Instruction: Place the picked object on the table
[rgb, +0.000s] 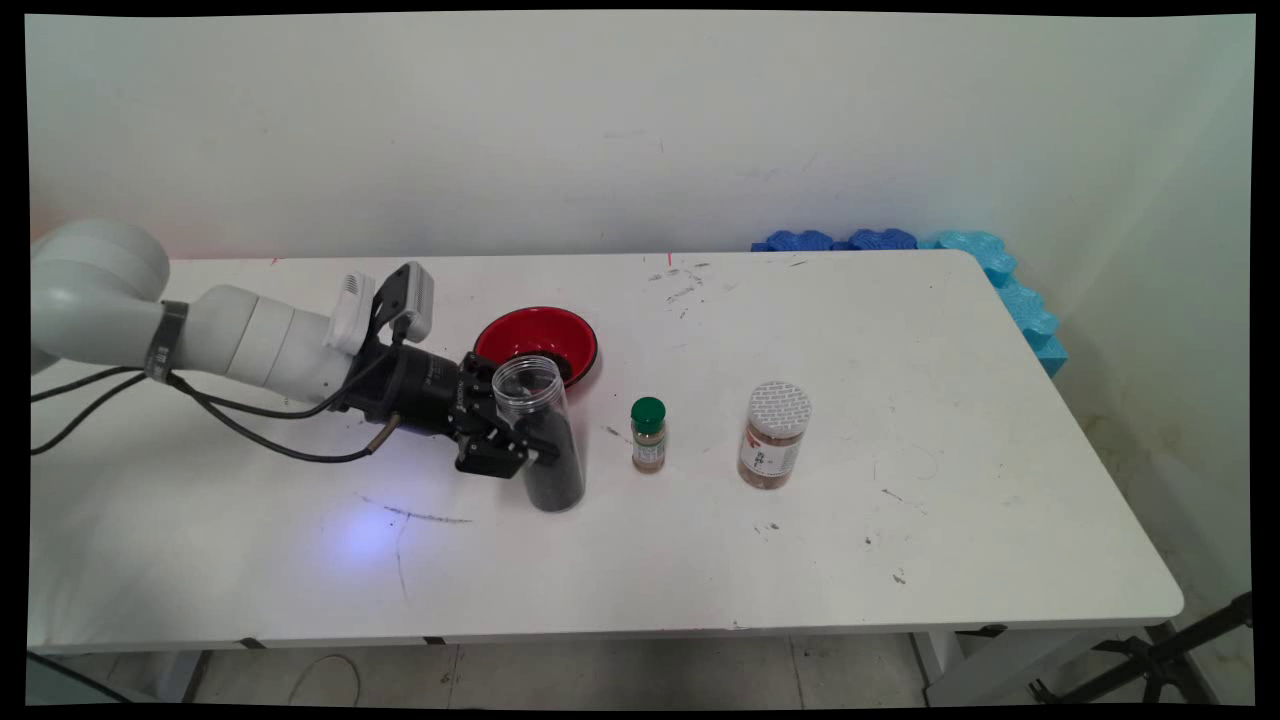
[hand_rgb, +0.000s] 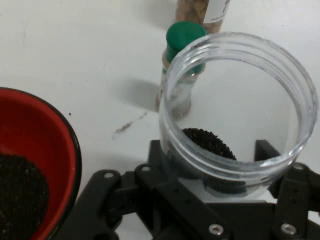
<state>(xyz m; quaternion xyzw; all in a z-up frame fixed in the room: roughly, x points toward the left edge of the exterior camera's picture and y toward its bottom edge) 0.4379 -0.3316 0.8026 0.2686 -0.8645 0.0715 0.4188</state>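
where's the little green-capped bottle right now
In the main view the green-capped bottle stands upright right of centre on the table, between the clear jar in the gripper and the white-lidded jar.

Count on table (rgb: 700, 560): one clear open jar (rgb: 540, 432) part-filled with dark grains, clasped between the fingers. One red bowl (rgb: 537, 340) holding dark grains, just beside the hand. Two lidded spice jars beyond the fingertips: one small, green cap (rgb: 648, 435); one larger, white cap (rgb: 774, 436). Three blue foam pieces (rgb: 985, 262) far off. One gripper (rgb: 520, 445).
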